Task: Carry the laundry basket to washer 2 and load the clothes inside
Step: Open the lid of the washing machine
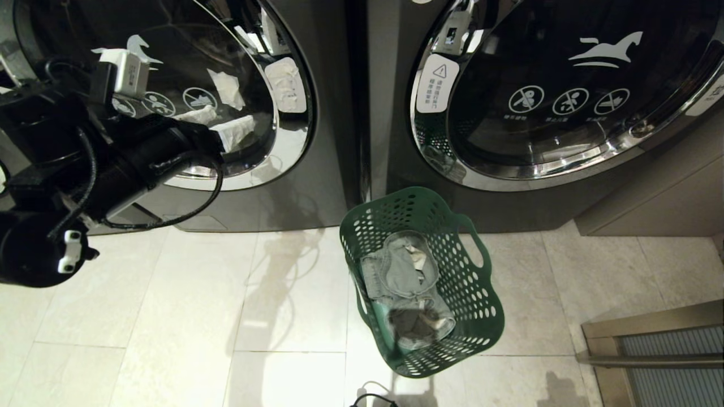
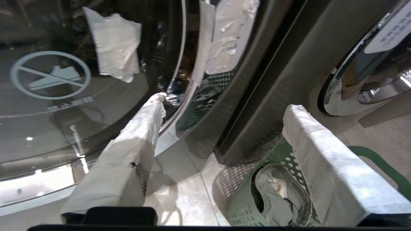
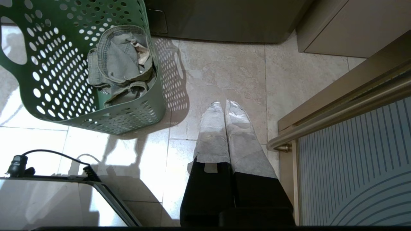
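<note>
1. Left gripper [image 2: 221, 128] is raised before the left washer door [image 1: 186, 85]; its fingers [image 2: 135, 144] are spread wide, holding nothing.
2. Green basket [image 1: 481, 299] stands on the floor [image 1: 169, 316] between the two washers, just below the right door [image 1: 565, 85]; grey clothes [image 1: 404, 277] lie inside.
3. Right gripper [image 3: 224, 106] hangs over the floor right of the basket; fingers pressed together, empty.

Two washer doors [image 1: 169, 85] [image 1: 565, 96]; one green basket [image 1: 481, 316]; one bundle of grey clothes [image 1: 404, 277].
</note>
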Robot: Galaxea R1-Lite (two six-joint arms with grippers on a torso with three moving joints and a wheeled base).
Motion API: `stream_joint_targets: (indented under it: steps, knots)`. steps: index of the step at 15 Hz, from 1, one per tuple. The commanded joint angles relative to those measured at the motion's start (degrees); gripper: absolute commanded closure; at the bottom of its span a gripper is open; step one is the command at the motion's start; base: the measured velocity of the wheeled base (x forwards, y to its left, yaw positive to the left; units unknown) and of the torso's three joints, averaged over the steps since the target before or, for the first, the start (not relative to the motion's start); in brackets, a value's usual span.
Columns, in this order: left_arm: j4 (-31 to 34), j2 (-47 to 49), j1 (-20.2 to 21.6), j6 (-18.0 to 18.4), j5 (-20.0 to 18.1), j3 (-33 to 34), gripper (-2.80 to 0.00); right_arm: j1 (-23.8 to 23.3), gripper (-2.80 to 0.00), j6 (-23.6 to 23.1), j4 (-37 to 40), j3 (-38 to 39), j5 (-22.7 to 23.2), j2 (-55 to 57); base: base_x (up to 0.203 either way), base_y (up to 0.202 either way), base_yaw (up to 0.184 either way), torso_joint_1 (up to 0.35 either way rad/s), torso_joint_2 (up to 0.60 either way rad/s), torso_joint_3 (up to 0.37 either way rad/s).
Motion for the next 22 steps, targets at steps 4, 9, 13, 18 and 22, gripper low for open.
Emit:
stream_joint_targets:
  steps: [4,9,13,18,22]
  knots:
    - [-3.4,2.2,-2.2,2.9,0.2,0.0,-2.80,0.0,0.00,0.0,0.0,0.0,0.0,0.1,0.000,0.000,0.000,0.000,0.00,0.000]
    - [-14.4,11.1,-1.9,8.7,3.9,-3.2,-2.80,0.0,0.00,0.1,0.0,0.0,0.1,0.1,0.000,0.000,0.000,0.000,0.00,0.000]
    - [-14.8,14.0,-3.0,9.0,4.4,-9.3,-2.80,0.0,0.00,0.0,0.0,0.0,0.1,0.1,0.000,0.000,0.000,0.000,0.00,0.000]
    - [-14.7,15.6,-5.3,8.5,4.1,-11.1,-2.80,0.0,0.00,0.0,0.0,0.0,0.1,0.1,0.000,0.000,0.000,0.000,0.00,0.000]
    - [-14.5,21.1,-5.3,8.7,4.4,-18.5,-2.80,0.0,0.00,0.0,0.0,0.0,0.1,0.1,0.000,0.000,0.000,0.000,0.00,0.000]
